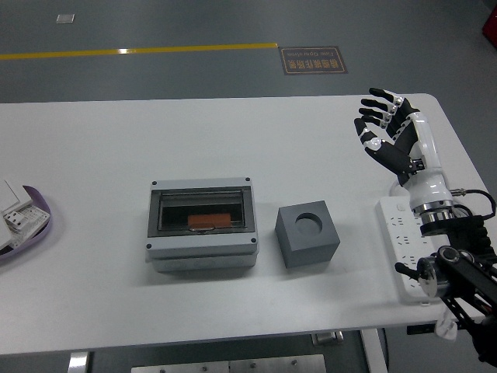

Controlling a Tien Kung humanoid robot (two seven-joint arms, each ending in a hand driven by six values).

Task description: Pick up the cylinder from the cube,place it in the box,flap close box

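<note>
A grey cube [308, 232] with a round hole in its top stands at the table's middle right; the hole looks empty. To its left is a grey box [203, 223] with its clear flap lying shut. An orange cylinder [212, 221] shows through the flap inside the box. My right hand [386, 123] is raised over the table's far right, fingers spread and holding nothing, well apart from the cube. My left arm does not show.
A white power strip [404, 245] lies at the table's right edge under my right forearm. At the left edge is a purple-rimmed tray [37, 225] with white parts in it.
</note>
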